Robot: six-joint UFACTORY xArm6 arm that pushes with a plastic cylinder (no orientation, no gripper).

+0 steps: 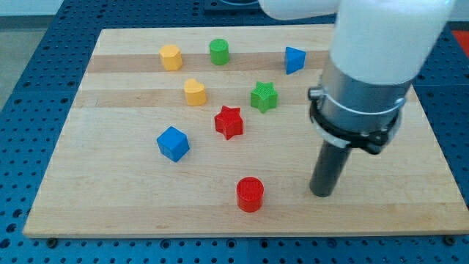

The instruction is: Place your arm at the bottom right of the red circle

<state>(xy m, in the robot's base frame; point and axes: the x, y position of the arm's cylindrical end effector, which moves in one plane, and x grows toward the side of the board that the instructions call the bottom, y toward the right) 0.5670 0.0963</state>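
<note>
The red circle is a short red cylinder near the view's bottom, just right of the middle. My tip rests on the board to the right of the red circle, about level with it and apart from it by a clear gap. The rod rises into a grey and white arm body at the view's upper right. No block touches the tip.
On the wooden board: a red star, a blue cube, a yellow heart, a green star, a yellow hexagon, a green cylinder, a blue triangle block.
</note>
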